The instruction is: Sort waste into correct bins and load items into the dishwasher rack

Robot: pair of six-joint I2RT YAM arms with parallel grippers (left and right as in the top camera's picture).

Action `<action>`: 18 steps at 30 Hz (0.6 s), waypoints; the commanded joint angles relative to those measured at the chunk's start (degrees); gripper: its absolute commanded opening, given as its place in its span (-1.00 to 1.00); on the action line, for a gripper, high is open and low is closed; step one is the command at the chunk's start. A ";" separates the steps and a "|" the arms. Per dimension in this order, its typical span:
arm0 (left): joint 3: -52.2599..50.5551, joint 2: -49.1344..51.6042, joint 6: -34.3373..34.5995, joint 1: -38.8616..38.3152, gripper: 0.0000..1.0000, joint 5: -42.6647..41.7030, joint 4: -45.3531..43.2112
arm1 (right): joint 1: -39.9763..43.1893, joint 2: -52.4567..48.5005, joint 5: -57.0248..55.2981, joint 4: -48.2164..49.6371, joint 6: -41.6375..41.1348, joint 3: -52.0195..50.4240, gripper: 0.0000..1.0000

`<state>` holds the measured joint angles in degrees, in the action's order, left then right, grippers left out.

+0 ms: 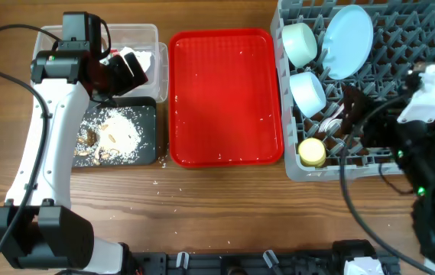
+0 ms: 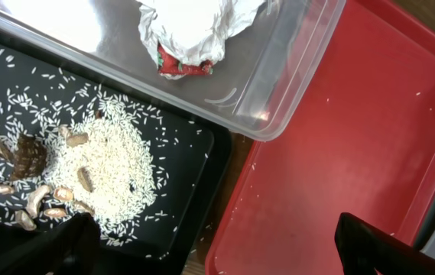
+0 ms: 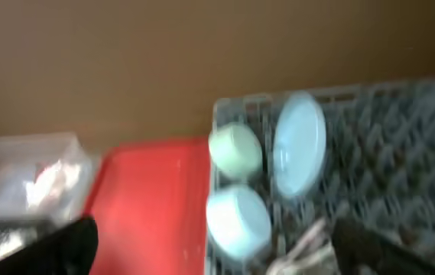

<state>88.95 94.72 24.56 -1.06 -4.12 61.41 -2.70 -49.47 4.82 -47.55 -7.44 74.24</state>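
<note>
1. The dishwasher rack [image 1: 370,114] fills the right of the table and holds all the dishes in its left part.
2. The flat red tray [image 1: 225,99] lies just left of the rack. It carries only a few stray grains.
3. The clear tub [image 1: 152,46] sits at the far left. It holds the crumpled white paper [image 2: 194,27] with the red wrapper piece [image 2: 180,69] tucked under its edge.
4. The black tray [image 1: 147,137] lies against the tub's near side. The food scraps [image 2: 102,164] rest in it: a heap of white grains, several peanut shells and a brown lump. A few grains have spilled onto the wood.
5. The left gripper [image 2: 209,252] hangs over the seam between the tub and the black tray. Its fingers are spread wide, holding nothing and touching nothing.
6. The right gripper [image 3: 217,248] is above the rack's right half, well clear of the dishes. Its wrist view is blurred, but the fingers are plainly spread wide with nothing between them.
7. The pale blue plate [image 1: 348,42] stands on edge between pegs at the rack's far side.
8. The pale green bowl [image 1: 300,42] lies tipped on its side just left of the plate, and the pale blue bowl [image 1: 307,92] sits directly in front of it.
9. The white fork and spoon [image 1: 328,122] lie among the pegs beside the blue bowl.
10. The yellow cup [image 1: 312,151] stands in the rack's near-left corner.
</note>
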 commanded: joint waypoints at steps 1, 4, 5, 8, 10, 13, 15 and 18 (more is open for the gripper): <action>0.31 0.11 -0.09 0.22 1.00 0.35 -0.09 | -0.35 11.06 1.60 19.78 2.78 -23.12 0.99; 0.31 0.11 -0.09 0.22 1.00 0.35 -0.09 | -0.37 23.45 4.31 35.76 2.38 -44.81 0.99; 0.31 0.11 -0.09 0.22 1.00 0.35 -0.09 | -0.50 26.93 4.28 38.14 2.25 -49.79 0.99; 0.31 0.11 -0.09 0.22 1.00 0.35 -0.09 | -2.10 38.60 3.61 43.63 2.56 -63.43 1.00; 0.31 0.11 -0.09 0.22 1.00 0.35 -0.09 | -2.14 44.00 3.65 47.84 2.51 -70.44 1.00; 0.31 0.11 -0.09 0.22 1.00 0.35 -0.09 | -2.23 47.43 3.61 49.88 2.54 -73.96 0.99; 0.31 0.11 -0.09 0.22 1.00 0.35 -0.09 | -2.23 49.40 3.67 48.19 2.84 -73.96 0.99; 0.33 0.11 -0.09 0.22 1.00 0.35 -0.09 | -2.23 49.29 3.65 48.30 2.82 -73.94 0.99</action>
<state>88.95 94.83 24.56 -1.06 -4.14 61.39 -4.64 -1.10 7.70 0.69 -5.65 0.36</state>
